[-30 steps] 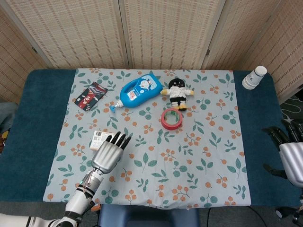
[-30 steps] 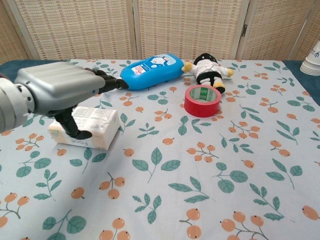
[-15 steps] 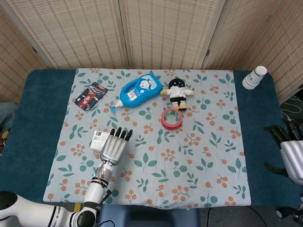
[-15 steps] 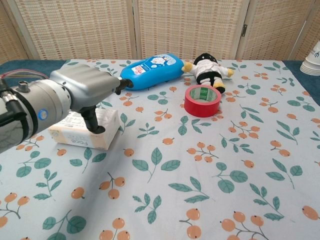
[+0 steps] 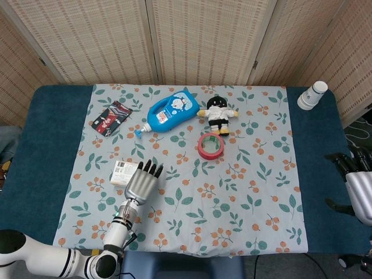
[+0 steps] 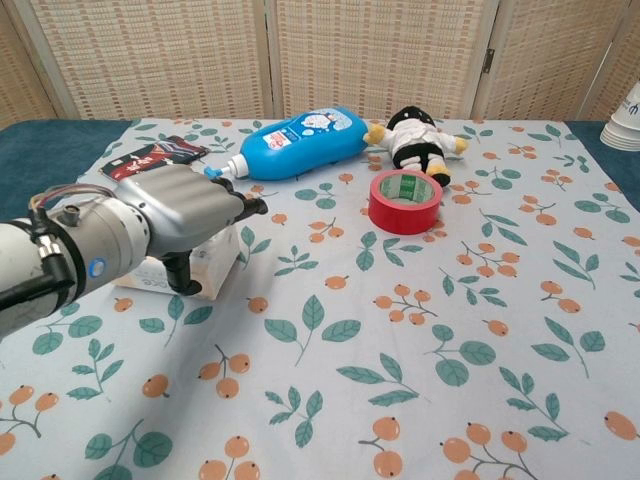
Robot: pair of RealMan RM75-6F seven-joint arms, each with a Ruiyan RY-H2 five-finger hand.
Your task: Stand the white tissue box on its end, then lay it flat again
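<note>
The white tissue box [image 5: 121, 172] lies flat near the cloth's [image 5: 256, 192] left side. The left hand [image 5: 142, 182] lies over it, fingers out straight, thumb down its front; whether it grips is unclear. The right hand [image 5: 359, 185] hangs open past the table's right edge. Bare cloth stretches between.

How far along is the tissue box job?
Nothing looks done: the tissue box lies flat on the tablecloth. In hand: the left hand is over it, thumb at its near side; grip unclear. Left: stand it up, lay it flat. Right hand sits idle.
</note>
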